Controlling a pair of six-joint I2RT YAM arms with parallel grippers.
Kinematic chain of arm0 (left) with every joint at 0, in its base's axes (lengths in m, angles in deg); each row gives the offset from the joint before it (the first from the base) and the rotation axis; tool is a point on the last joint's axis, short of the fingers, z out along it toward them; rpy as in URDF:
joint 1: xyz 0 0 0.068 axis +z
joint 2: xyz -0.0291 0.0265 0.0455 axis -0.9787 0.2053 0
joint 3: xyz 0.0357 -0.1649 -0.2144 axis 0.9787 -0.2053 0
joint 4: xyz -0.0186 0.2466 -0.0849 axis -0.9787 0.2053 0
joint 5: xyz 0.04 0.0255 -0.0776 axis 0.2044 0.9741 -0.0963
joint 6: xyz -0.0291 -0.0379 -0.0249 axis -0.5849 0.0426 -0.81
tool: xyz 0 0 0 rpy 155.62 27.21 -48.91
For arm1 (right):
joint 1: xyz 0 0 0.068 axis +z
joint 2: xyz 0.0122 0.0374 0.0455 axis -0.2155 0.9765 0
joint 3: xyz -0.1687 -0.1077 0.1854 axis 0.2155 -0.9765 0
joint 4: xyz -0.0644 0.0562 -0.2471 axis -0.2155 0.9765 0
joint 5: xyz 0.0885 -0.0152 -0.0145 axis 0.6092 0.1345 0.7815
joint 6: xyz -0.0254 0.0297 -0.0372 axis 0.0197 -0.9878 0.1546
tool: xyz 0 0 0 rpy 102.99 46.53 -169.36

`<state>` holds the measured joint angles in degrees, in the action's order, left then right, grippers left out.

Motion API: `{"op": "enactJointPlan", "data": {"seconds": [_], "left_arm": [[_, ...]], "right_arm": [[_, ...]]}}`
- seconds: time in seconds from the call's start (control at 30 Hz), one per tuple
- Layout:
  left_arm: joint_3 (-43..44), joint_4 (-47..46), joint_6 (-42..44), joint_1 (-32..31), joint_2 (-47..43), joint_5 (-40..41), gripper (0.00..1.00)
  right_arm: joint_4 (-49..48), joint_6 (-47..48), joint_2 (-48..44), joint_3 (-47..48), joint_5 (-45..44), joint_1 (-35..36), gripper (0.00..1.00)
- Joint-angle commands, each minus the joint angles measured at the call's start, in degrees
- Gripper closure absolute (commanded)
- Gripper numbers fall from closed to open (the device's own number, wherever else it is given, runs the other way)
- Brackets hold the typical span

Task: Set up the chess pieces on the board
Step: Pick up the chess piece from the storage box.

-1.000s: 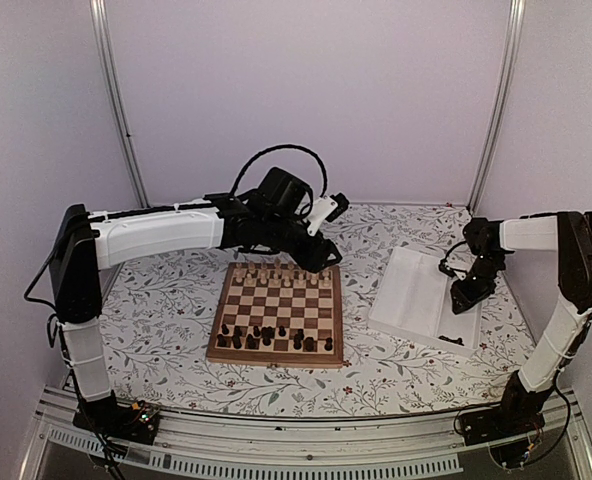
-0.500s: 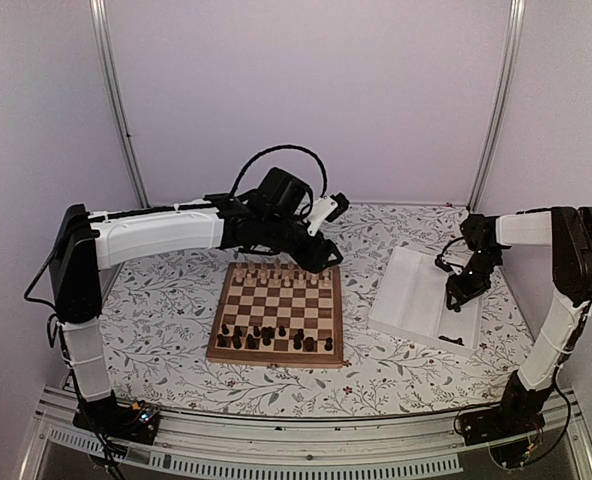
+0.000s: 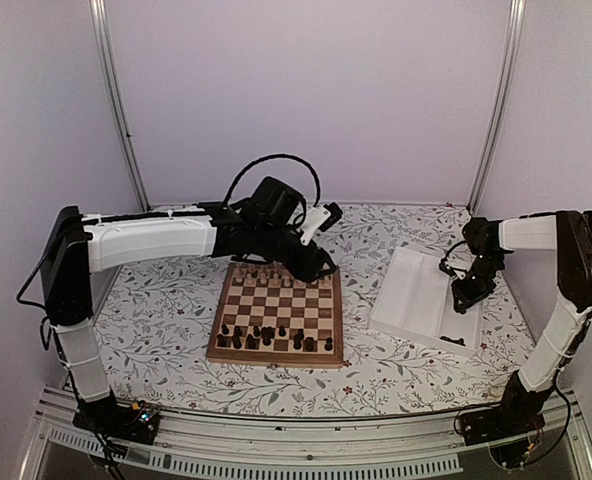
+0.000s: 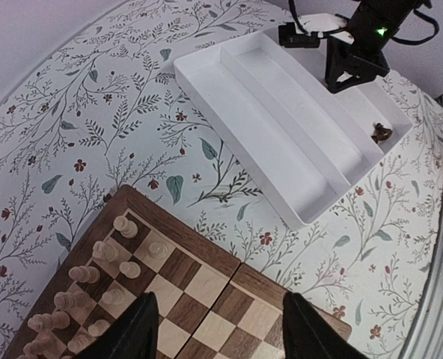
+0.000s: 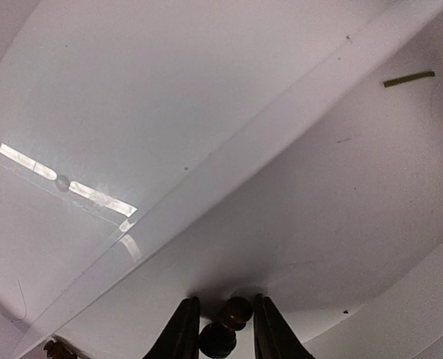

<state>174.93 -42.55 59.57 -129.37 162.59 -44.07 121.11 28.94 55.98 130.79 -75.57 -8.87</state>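
Observation:
The board (image 3: pixel 276 358) lies mid-table, with dark chess pieces (image 3: pixel 266 338) along its near rows and pale ones (image 3: pixel 276 275) along the far rows. My left gripper (image 3: pixel 316 265) hovers open over the board's far right corner (image 4: pixel 229 292), and nothing is between its fingers (image 4: pixel 143 329). My right gripper (image 3: pixel 464 300) is down in the white tray (image 3: pixel 411 290). In the right wrist view its jaws (image 5: pixel 223 329) are closing round a dark chess piece (image 5: pixel 229 321) lying on the tray floor. Another dark piece (image 3: pixel 454 341) lies at the tray's near end.
The white tray (image 4: pixel 281 134) has long ridged channels and stands right of the board on the flowered cloth. The pale pieces (image 4: pixel 94 284) crowd the board's far rows just left of my left fingers. Walls and metal posts close in the back and sides.
The right jaws have narrowed round the dark piece in the tray. The left arm has dropped a little toward the board's far edge.

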Motion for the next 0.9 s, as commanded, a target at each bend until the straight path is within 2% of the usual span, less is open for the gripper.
{"op": "enactJointPlan", "data": {"seconds": [0.0,0.07,0.1,0.53,0.73,0.87], "left_arm": [[-2.1,-1.9,-1.1,-0.6,-4.2,-0.1,0.41],[-3.1,-1.9,-1.6,-0.7,-5.0,0.0,0.41],[-3.7,-2.1,-1.8,-0.7,-5.5,0.0,0.41],[-10.2,-5.6,-2.9,-1.1,-10.7,1.6,0.38],[-9.6,-7.4,-2.4,-1.1,-10.2,1.3,0.38],[-7.5,-8.3,-2.4,-1.1,-8.8,0.2,0.38]], "right_arm": [[0.3,0.0,-1.4,-0.9,-2.1,-0.6,0.73],[0.3,0.0,-1.8,-1.4,-3.5,-0.5,0.63],[0.5,0.1,-1.9,-1.6,-4.0,-0.6,0.63],[1.4,1.2,-5.5,-4.9,-3.8,-0.8,0.80],[0.8,2.1,-7.0,-6.4,-1.4,-0.9,0.92],[-1.0,3.0,-9.6,-6.4,-1.5,-1.1,0.95]]}}
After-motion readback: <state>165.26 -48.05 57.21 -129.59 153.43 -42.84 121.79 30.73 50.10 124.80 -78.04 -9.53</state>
